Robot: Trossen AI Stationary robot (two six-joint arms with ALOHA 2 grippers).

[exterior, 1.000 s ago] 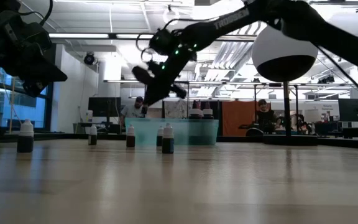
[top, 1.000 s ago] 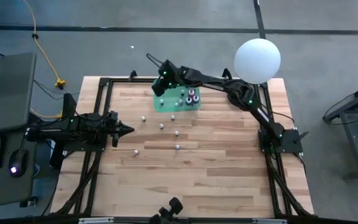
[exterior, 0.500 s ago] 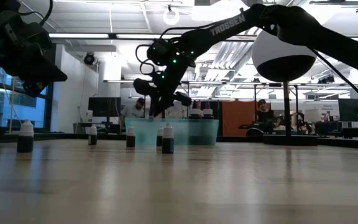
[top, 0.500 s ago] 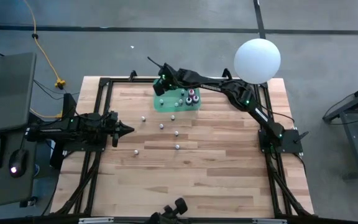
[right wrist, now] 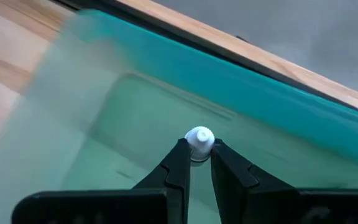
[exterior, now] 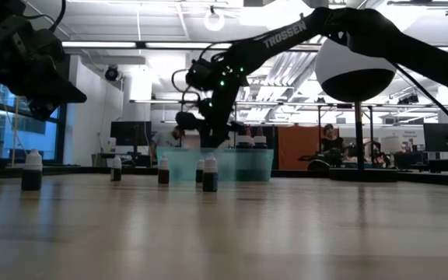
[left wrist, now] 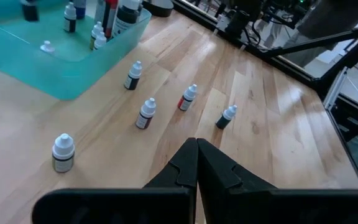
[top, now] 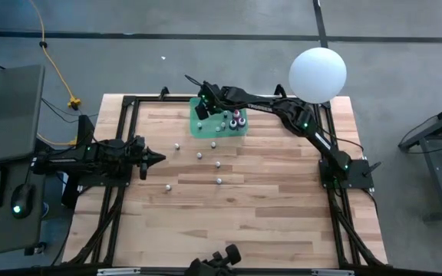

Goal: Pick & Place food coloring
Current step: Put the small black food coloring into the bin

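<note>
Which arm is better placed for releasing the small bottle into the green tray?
The right: its end effector already grips a bottle over the green tray. The left end effector waits, shut, at the table's left side.

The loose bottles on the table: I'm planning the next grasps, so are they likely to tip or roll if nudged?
Probably tippy: each loose bottle stands tall and narrow on a small base. Once down, the round body would likely roll on the smooth table. Likely light too: the right claw holds a bottle by its cap over the green tray.
</note>
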